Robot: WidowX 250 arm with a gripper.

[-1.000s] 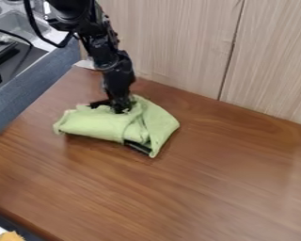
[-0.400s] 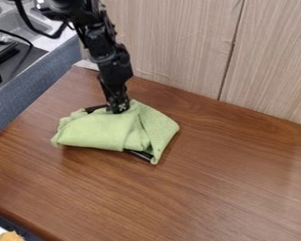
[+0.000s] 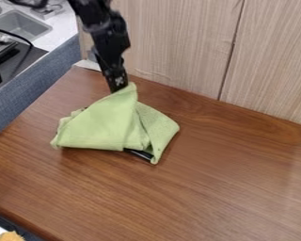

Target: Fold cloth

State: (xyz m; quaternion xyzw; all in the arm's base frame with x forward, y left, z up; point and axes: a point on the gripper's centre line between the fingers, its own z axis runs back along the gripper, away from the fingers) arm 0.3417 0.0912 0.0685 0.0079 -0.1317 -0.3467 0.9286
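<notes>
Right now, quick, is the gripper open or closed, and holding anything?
Gripper: closed, holding the green cloth by its raised upper edge.

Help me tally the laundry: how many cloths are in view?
1: the green cloth lies on the brown table, one part raised at the gripper. Another could be hidden under it.

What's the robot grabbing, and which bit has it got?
The robot's gripper is holding the green cloth by the raised, pointy bit at its far side. The cloth's near edge is down on the wooden table.
</notes>
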